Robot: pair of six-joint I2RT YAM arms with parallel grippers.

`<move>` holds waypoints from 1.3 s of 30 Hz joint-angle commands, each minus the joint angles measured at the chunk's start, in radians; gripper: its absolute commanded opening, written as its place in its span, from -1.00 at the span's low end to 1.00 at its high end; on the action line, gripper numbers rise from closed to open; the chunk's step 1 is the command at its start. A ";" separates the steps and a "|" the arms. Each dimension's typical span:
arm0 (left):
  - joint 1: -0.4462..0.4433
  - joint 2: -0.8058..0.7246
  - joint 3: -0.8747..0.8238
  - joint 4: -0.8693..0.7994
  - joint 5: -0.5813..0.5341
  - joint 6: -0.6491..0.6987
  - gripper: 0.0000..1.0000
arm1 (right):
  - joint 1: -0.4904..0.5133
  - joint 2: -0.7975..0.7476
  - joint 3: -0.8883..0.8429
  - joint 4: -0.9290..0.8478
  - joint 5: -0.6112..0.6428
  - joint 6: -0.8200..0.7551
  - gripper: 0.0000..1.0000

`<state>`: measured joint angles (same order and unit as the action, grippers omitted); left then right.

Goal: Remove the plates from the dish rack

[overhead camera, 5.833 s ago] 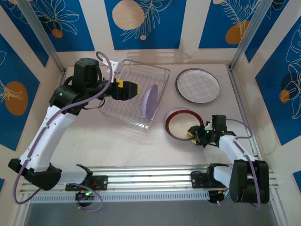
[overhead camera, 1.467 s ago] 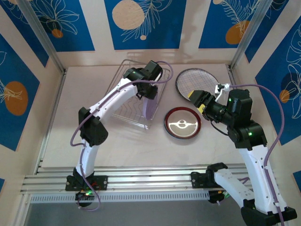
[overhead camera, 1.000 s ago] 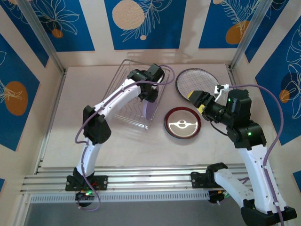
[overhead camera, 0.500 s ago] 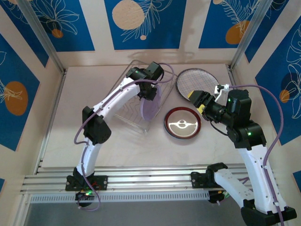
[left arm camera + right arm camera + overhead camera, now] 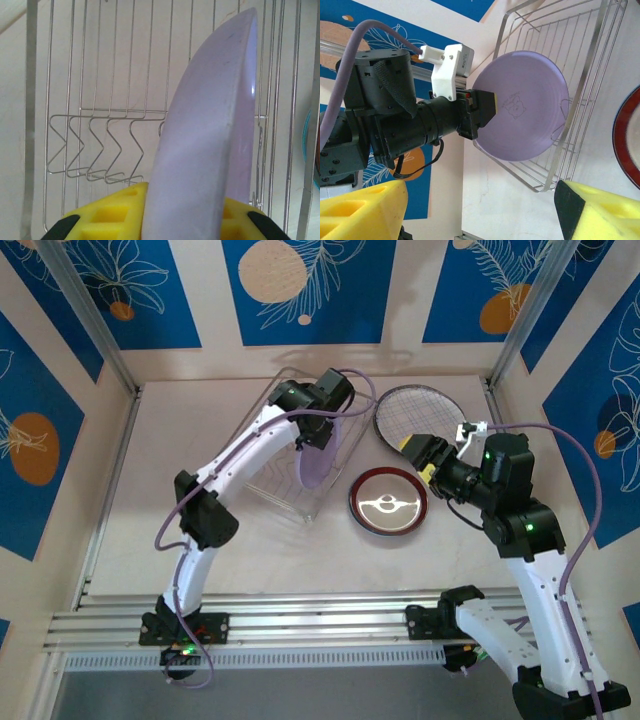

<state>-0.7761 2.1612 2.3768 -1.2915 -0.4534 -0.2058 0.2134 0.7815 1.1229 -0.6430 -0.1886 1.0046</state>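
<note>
The only marking I could find was a small dark line drawing, something like a bear's face, on the face of the round lilac plate (image 5: 520, 105). Any lettering beside it was too small to read.

The plate was smooth and matte, pale purple, with a greyish rim running along its edge in the left wrist view (image 5: 210, 150). It stood on edge along the right side of the square silver wire dish rack (image 5: 262, 475), its face turned to the right. The rack's thin floor wires and zigzag plate slots showed behind it (image 5: 100, 100). Whether the plate's lower edge touched those wires I could not tell, and the rack itself may have been tipped up at one side.

The left gripper (image 5: 485, 111) reached over the rack from the front left and was clamped on the plate's rim, with a yellow pad on either side.

To the right of the rack, towards the back wall, a white plate with thin grid lines (image 5: 425, 405) lay flat on the pale table (image 5: 150, 500). Just right of the rack's near corner sat a round pale dish with a red rim (image 5: 388, 502).

The right gripper (image 5: 418, 457) hung further right of the rack, above the gap between those two dishes. Its yellow fingers (image 5: 360, 212) were spread wide and held nothing.
</note>
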 commanded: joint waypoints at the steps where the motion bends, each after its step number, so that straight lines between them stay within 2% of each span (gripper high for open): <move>1: -0.010 -0.055 0.055 -0.050 -0.108 0.031 -0.80 | -0.003 -0.011 -0.009 0.006 -0.021 0.008 0.57; 13: -0.013 -0.114 0.148 -0.118 -0.171 0.039 -0.80 | -0.002 0.014 -0.030 0.011 -0.069 0.006 0.56; 18: -0.009 -0.150 0.180 -0.133 -0.154 0.012 -0.80 | -0.003 0.046 -0.054 0.049 -0.120 0.012 0.58; 21: 0.003 -0.182 0.181 -0.129 -0.089 -0.038 -0.79 | -0.008 0.074 -0.074 0.095 -0.172 0.025 0.61; 30: 0.099 -0.249 0.181 -0.066 0.303 -0.238 -0.79 | -0.009 0.223 -0.078 0.245 -0.295 0.073 0.62; 39: 0.167 -0.284 0.115 0.067 0.594 -0.381 -0.79 | -0.005 0.363 -0.052 0.327 -0.368 0.067 0.63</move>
<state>-0.6235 1.9285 2.5153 -1.3113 -0.0128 -0.5045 0.2089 1.1305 1.0519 -0.3801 -0.4950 1.0599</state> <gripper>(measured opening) 0.185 0.813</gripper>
